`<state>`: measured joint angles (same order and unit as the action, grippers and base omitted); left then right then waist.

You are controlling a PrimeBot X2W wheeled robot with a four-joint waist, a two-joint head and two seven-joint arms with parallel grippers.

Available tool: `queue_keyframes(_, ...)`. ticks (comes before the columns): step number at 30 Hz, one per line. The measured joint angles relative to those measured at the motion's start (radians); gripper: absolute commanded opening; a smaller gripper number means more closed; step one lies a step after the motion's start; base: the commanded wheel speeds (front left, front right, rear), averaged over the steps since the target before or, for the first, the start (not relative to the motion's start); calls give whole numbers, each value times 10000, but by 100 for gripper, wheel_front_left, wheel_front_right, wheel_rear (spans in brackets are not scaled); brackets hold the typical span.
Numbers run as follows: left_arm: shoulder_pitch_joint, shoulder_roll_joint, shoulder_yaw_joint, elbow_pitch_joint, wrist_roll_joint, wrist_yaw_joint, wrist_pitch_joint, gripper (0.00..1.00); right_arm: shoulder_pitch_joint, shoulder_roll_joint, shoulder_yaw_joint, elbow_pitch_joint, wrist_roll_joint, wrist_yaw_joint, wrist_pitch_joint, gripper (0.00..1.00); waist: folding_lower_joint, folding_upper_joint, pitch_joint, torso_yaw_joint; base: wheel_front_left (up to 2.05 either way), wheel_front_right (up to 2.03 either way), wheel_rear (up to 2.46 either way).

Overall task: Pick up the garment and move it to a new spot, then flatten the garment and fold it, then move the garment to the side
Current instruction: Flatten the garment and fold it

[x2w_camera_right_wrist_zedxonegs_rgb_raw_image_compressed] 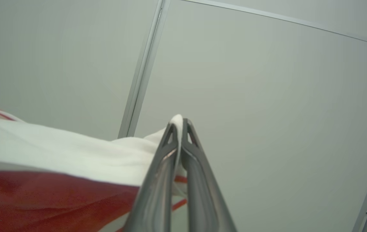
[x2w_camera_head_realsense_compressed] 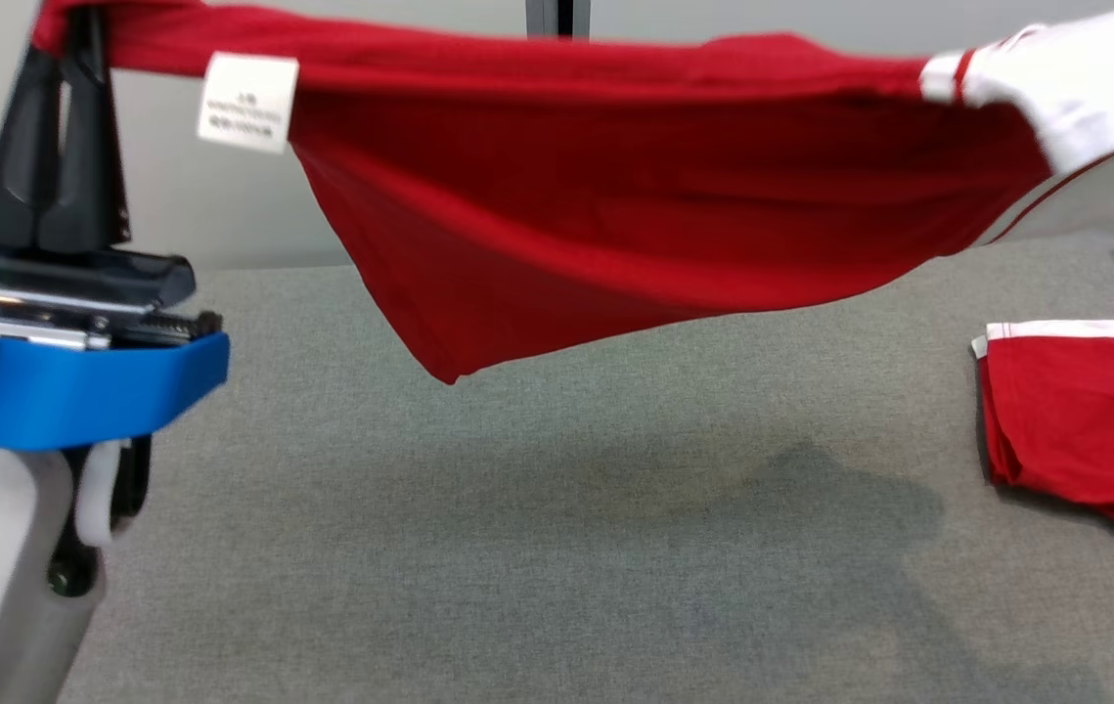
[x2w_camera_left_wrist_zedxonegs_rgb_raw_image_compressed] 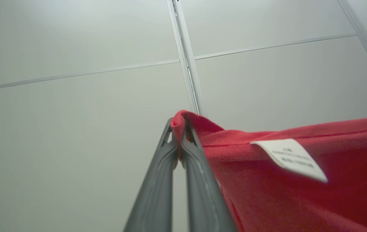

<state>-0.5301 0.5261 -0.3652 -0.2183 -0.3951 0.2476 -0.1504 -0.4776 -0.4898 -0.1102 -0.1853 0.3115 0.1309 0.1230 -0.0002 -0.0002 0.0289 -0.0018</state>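
Observation:
A red garment (x2w_camera_head_realsense_compressed: 615, 205) with a white band and a white care label (x2w_camera_head_realsense_compressed: 248, 101) hangs stretched in the air above the grey table (x2w_camera_head_realsense_compressed: 517, 548). My left gripper (x2w_camera_head_realsense_compressed: 67, 29) stands at the upper left, fingers up, shut on the garment's red corner (x2w_camera_left_wrist_zedxonegs_rgb_raw_image_compressed: 180, 124). In the left wrist view the left gripper (x2w_camera_left_wrist_zedxonegs_rgb_raw_image_compressed: 179, 129) pinches that red edge between its tips. In the right wrist view my right gripper (x2w_camera_right_wrist_zedxonegs_rgb_raw_image_compressed: 179, 124) is shut on the white band (x2w_camera_right_wrist_zedxonegs_rgb_raw_image_compressed: 73, 154). The garment (x2w_camera_left_wrist_zedxonegs_rgb_raw_image_compressed: 299, 180) sags in a point toward the table.
A second red garment (x2w_camera_head_realsense_compressed: 1085, 420) with a white band lies folded at the table's right edge. A pale panelled wall (x2w_camera_left_wrist_zedxonegs_rgb_raw_image_compressed: 73, 112) with a metal seam stands behind the table. The hanging cloth casts a shadow on the table's middle.

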Motion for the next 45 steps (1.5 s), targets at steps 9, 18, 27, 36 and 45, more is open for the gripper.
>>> queue_keyframes(9, -816, 531, 514, -895, 38, 174, 798, 0, -732, -606, -748, -136, 493, 6, 433, 0, 0, 0, -410, -221, 0, 0, 0)
queue_keyframes(18, -964, 424, 359, -621, -194, 67, 951, 0, -803, -662, -635, 301, 742, 8, 416, 0, 2, 0, -282, -248, 0, 0, 0)
queue_keyframes(27, -1106, 295, 314, -54, -441, -13, 890, 0, -941, -533, -161, 805, 980, 6, 247, 0, 2, 2, -46, -246, 0, 0, 0)
queue_keyframes(36, 1238, -267, 357, 539, -1329, 499, 560, 0, 1199, 1361, 905, 1532, 1051, 2, -276, 0, 3, 3, 458, -269, 0, 0, 0)
queue_keyframes(45, 3858, -1264, 81, 2040, -2424, 516, -121, 0, 3155, 2727, 1432, 3710, 1407, 0, -1505, 0, 3, 2, 1112, -165, 0, 0, 0)
